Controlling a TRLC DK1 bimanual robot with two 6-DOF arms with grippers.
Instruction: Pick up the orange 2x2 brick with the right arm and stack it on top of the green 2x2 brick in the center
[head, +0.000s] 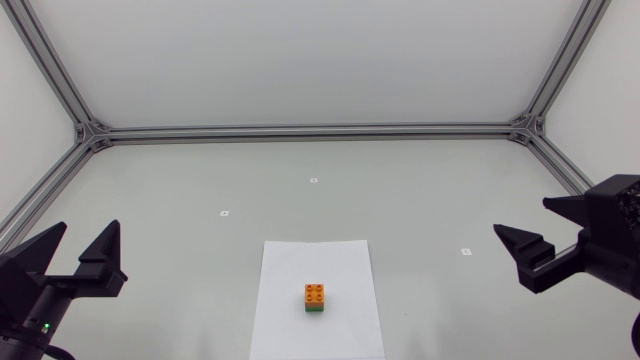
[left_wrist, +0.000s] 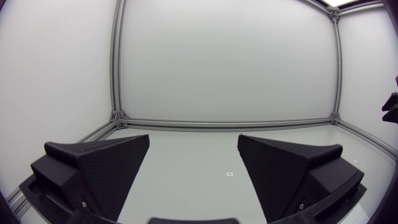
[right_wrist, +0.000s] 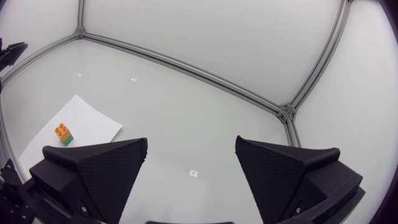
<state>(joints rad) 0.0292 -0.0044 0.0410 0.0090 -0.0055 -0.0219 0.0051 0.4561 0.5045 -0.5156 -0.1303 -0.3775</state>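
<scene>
I count one orange 2x2 plastic brick (head: 315, 293), one green 2x2 plastic brick (head: 315, 309), one white paper sheet (head: 295, 265), three small white square markers (head: 313, 181), and two matte black wedge-fingered pincers: my left gripper (head: 88, 230) and right gripper (head: 522, 218).

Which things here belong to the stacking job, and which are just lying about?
Job: orange brick, seated on the green brick; right gripper, open and empty.
Lying about: paper sheet under the bricks; small table markers; left gripper, open.
</scene>
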